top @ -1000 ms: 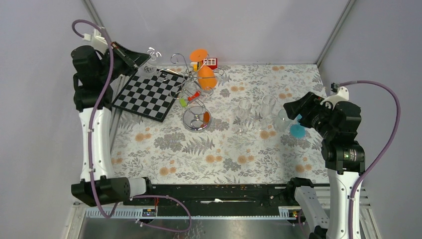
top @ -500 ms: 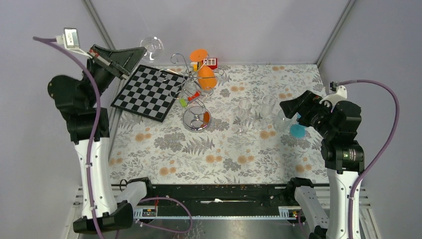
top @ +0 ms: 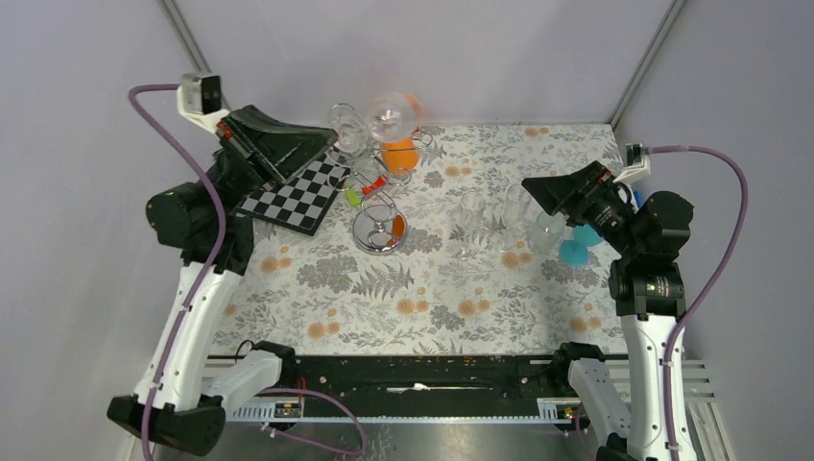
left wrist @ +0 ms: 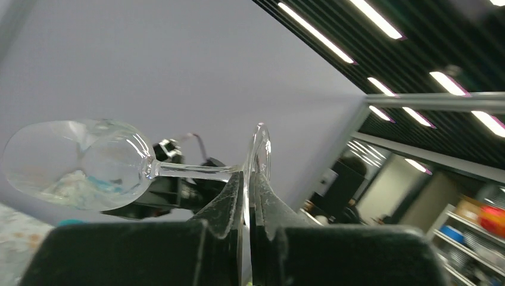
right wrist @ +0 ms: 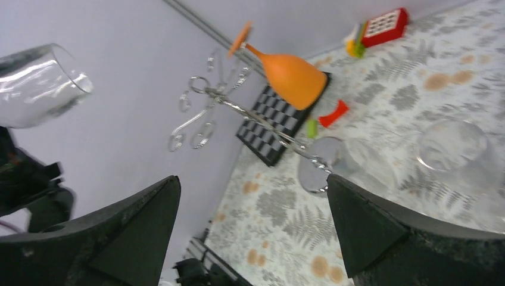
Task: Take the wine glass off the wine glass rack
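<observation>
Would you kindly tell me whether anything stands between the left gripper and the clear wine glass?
Nothing visible does: the left gripper is shut on the foot of the clear wine glass, holding it sideways in the air. From above it overlaps the wine glass rack, so clearance there is unclear.

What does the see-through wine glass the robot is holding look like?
The clear wine glass looks like thin glass: a round bowl, slim stem and flat round foot. It lies sideways in the air, looking empty. The left end effector is shut on the foot's edge; nothing else seems to touch it.
</observation>
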You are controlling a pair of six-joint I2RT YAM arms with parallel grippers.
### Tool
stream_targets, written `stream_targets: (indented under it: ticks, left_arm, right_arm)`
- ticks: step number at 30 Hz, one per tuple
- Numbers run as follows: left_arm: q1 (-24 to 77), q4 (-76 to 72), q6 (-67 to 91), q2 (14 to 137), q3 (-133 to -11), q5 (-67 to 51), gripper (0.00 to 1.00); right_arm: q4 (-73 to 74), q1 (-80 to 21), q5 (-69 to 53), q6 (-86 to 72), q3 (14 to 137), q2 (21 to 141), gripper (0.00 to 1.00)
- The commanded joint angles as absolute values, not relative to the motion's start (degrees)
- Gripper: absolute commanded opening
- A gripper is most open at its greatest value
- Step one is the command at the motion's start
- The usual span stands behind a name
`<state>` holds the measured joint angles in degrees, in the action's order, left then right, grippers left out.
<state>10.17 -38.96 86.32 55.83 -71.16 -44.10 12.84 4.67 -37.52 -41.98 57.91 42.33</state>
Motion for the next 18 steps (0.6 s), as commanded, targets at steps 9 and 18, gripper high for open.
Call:
stream_targets:
  ticks: [9, 18]
  left_arm:
    - [27.66, -72.93, 102.72, 69.44, -73.33, -35.38, 0.0]
    - [35.68, -73.43, 100.5, 71.82, -75.31, -34.16, 0.0]
  right_arm:
    - [-35.98, 4.83, -43.23, -74.08, 49.66, 38.56, 1.0]
    - [-57.94, 4.78, -47.64, -85.51, 52.8, 42.45, 0.99]
